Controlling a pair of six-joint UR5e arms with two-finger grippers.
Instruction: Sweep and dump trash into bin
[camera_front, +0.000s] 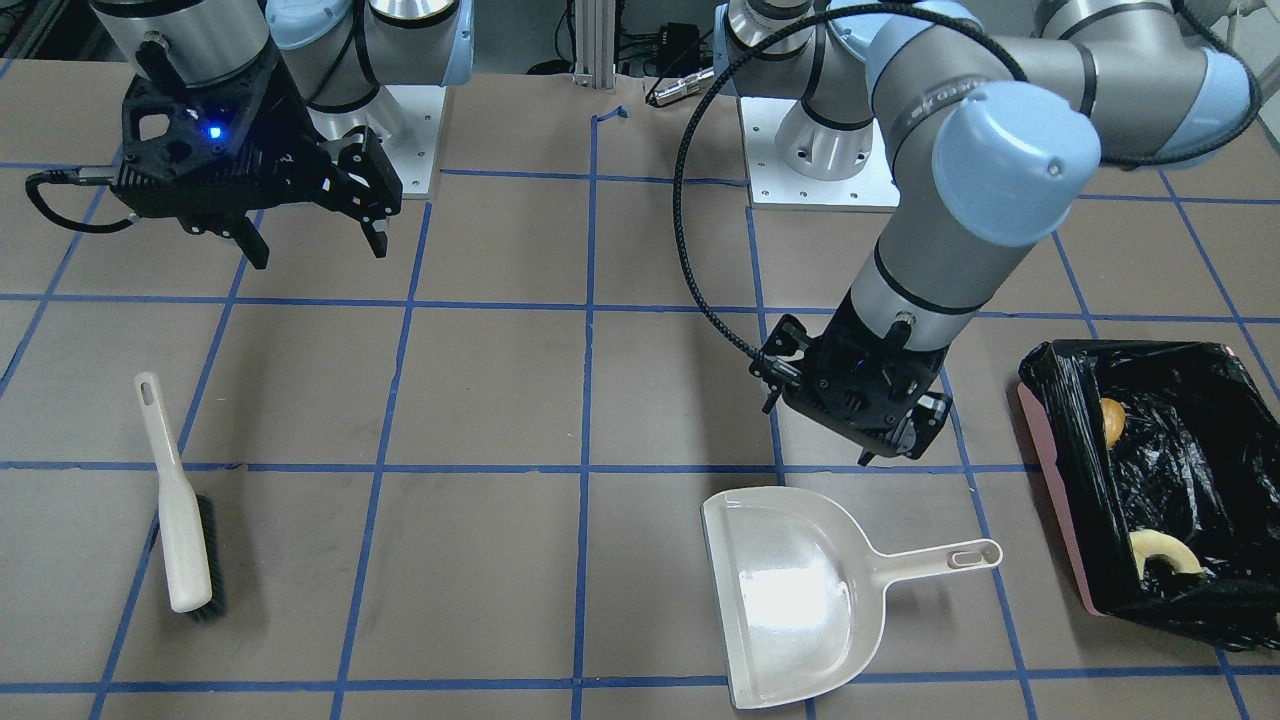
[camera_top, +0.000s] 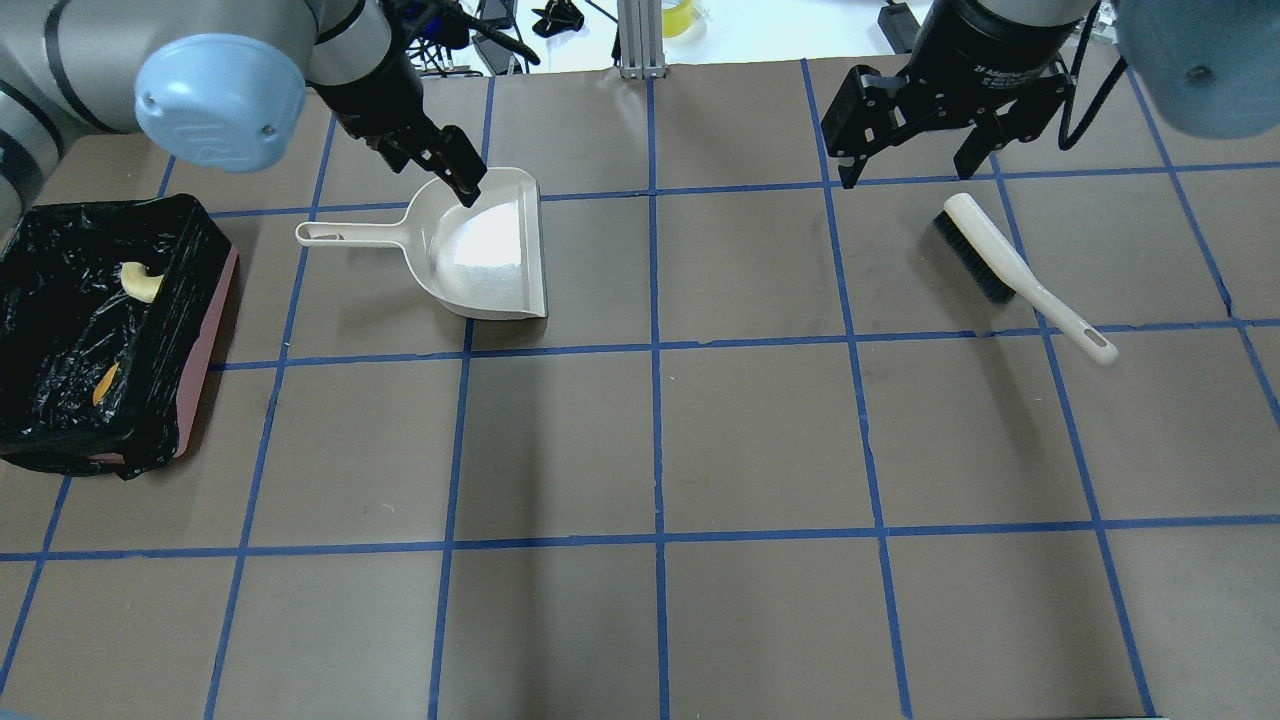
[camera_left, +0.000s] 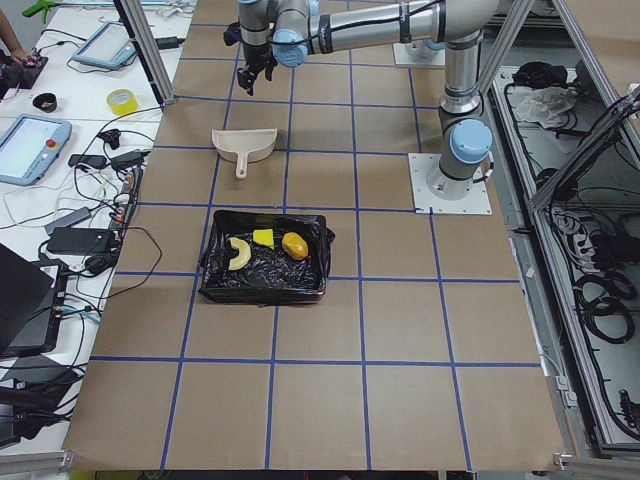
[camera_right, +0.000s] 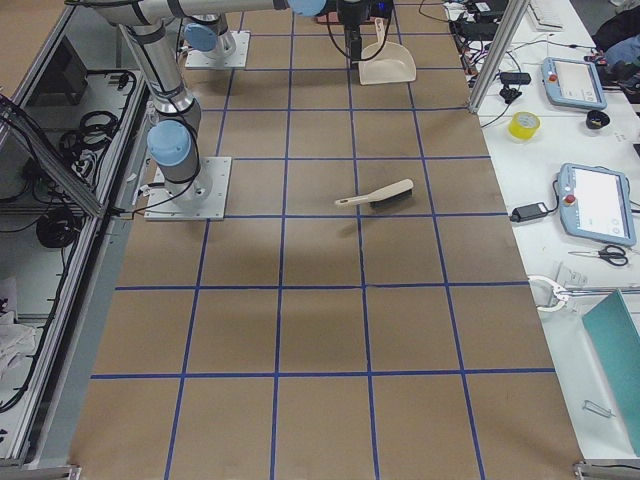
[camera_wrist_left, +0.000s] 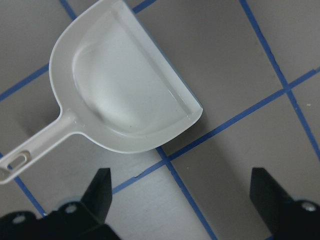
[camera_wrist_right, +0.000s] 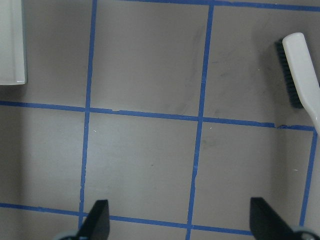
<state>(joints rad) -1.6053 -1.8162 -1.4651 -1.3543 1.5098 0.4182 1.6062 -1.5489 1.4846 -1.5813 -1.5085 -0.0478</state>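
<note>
Trash lies in the bin, right edge of the front view — light, soft bits, I judge. The dustpan, stiff light plastic, is best taken by its handle. Left gripper and right gripper — both spread, empty.

The dustpan is moulded in smooth, glossy beige plastic, and a bright glare is thrown back from its pan. The brush is fitted with a matt cream plastic handle and dark, coarse bristles. The bin is walled in dull pink and lined with a crinkled, shiny black plastic bag, and the table is covered with a matt brown paper-like sheet marked off with blue tape.
</note>
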